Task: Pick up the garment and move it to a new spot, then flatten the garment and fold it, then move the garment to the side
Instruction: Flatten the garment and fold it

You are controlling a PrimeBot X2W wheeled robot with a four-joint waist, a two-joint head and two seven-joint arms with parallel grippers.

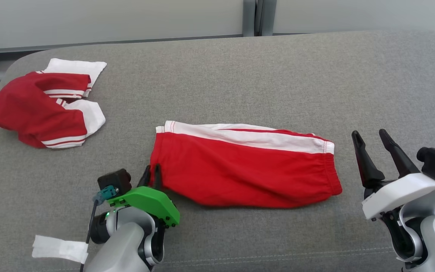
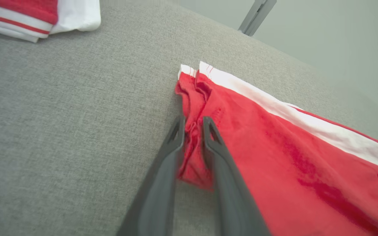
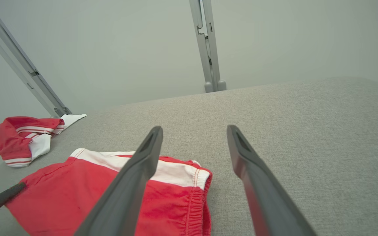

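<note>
From the head view, the garment (image 1: 240, 166), a pair of red shorts with a white side stripe, lies on the grey cushion (image 1: 263, 75) a little nearer than the middle. Its long axis runs left to right: leg hems to the left, elastic waistband to the right. The left gripper (image 1: 152, 168) sits right at the near left corner, touching the hem. The right gripper (image 1: 369, 133) stands off the waistband end, to the right and clear of the cloth. A second pair of shorts (image 1: 40, 105) lies crumpled at the far left, well apart.

In the left wrist view, the left gripper (image 2: 192, 120) has its two fingers drawn close, nipped on a bunched fold of the red hem. The rest of the garment (image 2: 274, 147) stretches away to the right, white stripe along its far edge.

In the right wrist view, the right gripper (image 3: 194, 129) has its fingers spread wide with nothing between them. It is raised above the cushion, and the waistband end of the garment (image 3: 77, 183) lies down to its left.

To my eye the shorts already look doubled over and fairly flat. The left arm is the one on the cloth. Any slide to the side would be a pull from that left end, along the long axis, unless the right arm first comes in leftward to take the waistband.
</note>
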